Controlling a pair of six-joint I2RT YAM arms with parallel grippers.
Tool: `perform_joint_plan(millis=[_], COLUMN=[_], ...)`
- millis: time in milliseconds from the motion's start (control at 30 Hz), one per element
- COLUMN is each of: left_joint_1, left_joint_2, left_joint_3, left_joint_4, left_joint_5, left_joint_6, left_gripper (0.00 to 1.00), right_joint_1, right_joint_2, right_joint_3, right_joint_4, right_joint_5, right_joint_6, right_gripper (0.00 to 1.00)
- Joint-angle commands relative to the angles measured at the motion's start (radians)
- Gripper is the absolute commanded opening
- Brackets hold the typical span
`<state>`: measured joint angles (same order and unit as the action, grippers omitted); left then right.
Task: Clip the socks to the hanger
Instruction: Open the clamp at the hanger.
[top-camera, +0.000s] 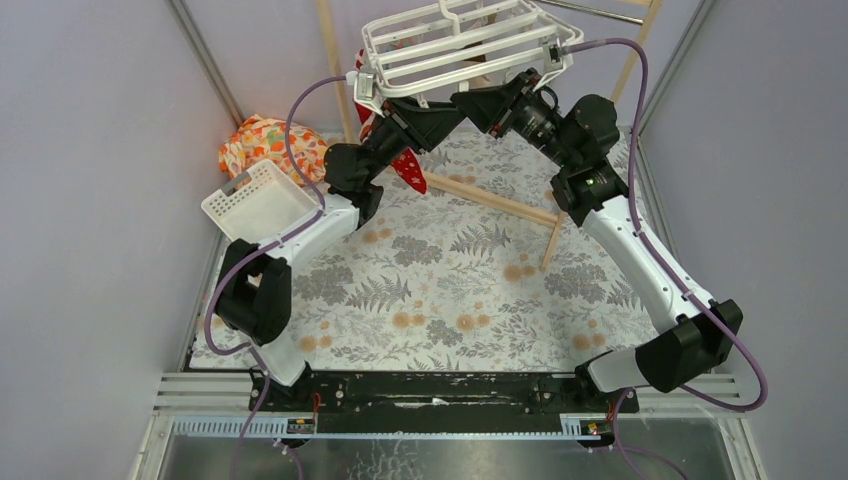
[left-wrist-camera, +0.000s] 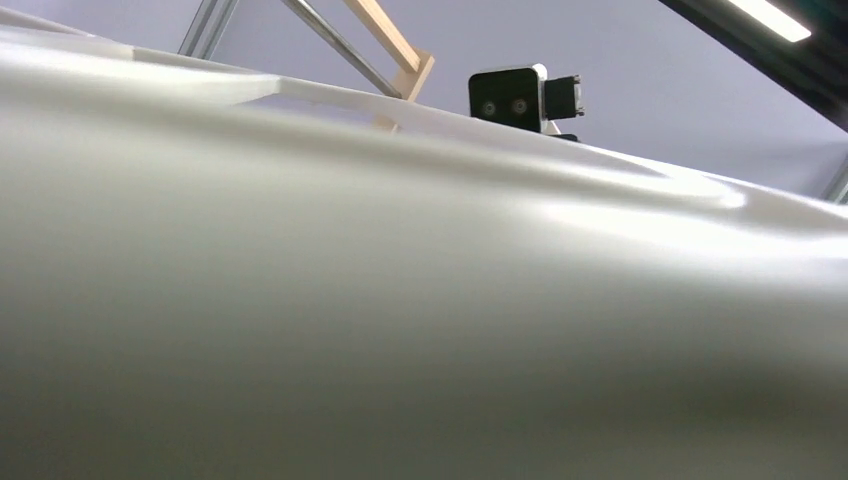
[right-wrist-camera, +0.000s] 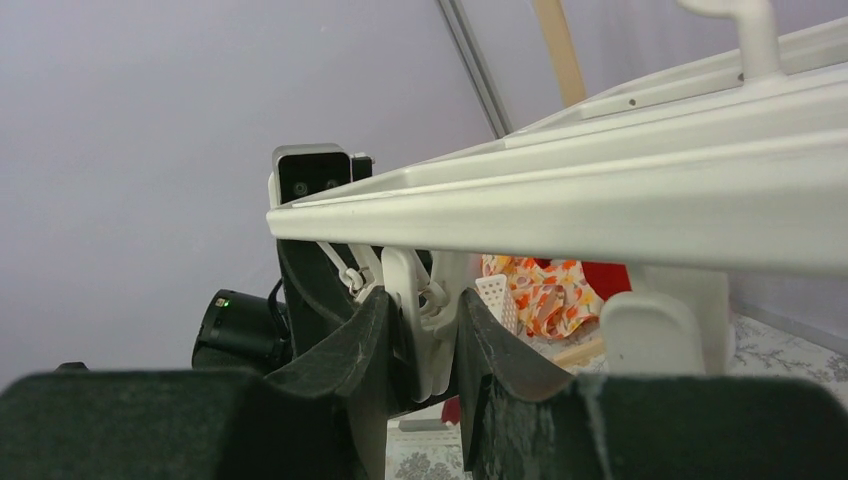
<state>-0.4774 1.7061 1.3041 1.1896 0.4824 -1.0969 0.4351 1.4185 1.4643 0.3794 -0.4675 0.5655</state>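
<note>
1. The white plastic grid-frame hanger (right-wrist-camera: 600, 210) is seen raised above the far edge of the fern-patterned tabletop (top-camera: 450, 290). It is high enough that its dangling clips can be reached from below by both arms.
2. The right gripper (right-wrist-camera: 422, 310) is closed on a small white plastic clip (right-wrist-camera: 408, 275) that dangles under the hanger's bar. Both fingers are pressed against the clip's sides, which is judged to be a squeeze meant to open its mouth for a sock.
3. The left gripper (top-camera: 385, 108) is placed under the hanger's middle. Its wrist view is filled by blurred white plastic, so how far it is open cannot be told.
4. A bright red sock with a white pattern (top-camera: 408, 168) is seen hanging just below the left gripper, over the far edge. Whether it is gripped or already clipped cannot be told. No other sock is made out.
5. The orange floral cloth bundle (top-camera: 265, 145) and the white slotted basket (top-camera: 262, 205) are set near the far left corner, well apart from the clip.
6. The sock's edge probably has to be fed into the opened clip next.
</note>
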Motion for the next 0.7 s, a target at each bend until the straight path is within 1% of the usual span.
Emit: perform_joint_plan(millis=[0, 100, 167, 200, 400, 433, 600, 667], left_joint_1=[-0.006, -0.007, -0.008, -0.009, -0.008, -0.008, -0.005, -0.004], left_joint_2=[0.000, -0.012, -0.013, -0.011, 0.003, 0.002, -0.006, -0.006], left_joint_3=[0.040, 0.029, 0.033, 0.035, 0.041, 0.037, 0.023, 0.016], left_joint_4=[0.034, 0.040, 0.038, 0.041, 0.060, 0.060, 0.069, 0.081], left_joint_5=[-0.039, -0.055, -0.055, -0.053, -0.027, -0.026, -0.015, -0.012], left_joint_6=[-0.008, 0.003, 0.001, -0.002, -0.026, -0.026, -0.033, -0.045], left_gripper=[0.36, 0.17, 0.07, 0.00, 0.00, 0.00, 0.00, 0.00], right_joint_1=[0.017, 0.020, 0.021, 0.020, 0.022, 0.022, 0.022, 0.022], right_joint_2=[0.002, -0.003, -0.004, -0.004, -0.004, -0.005, -0.019, -0.025], right_joint_3=[-0.012, -0.013, -0.015, -0.015, -0.017, -0.014, -0.014, -0.015], right_joint_4=[0.024, 0.020, 0.020, 0.018, 0.020, 0.018, 0.010, 0.008], right_joint_5=[-0.016, -0.019, -0.020, -0.020, -0.025, -0.027, -0.026, -0.027], right_joint_6=[0.006, 0.003, 0.002, 0.002, 0.000, -0.005, -0.027, -0.031], right_gripper=[0.00, 0.00, 0.00, 0.00, 0.00, 0.05, 0.47, 0.54])
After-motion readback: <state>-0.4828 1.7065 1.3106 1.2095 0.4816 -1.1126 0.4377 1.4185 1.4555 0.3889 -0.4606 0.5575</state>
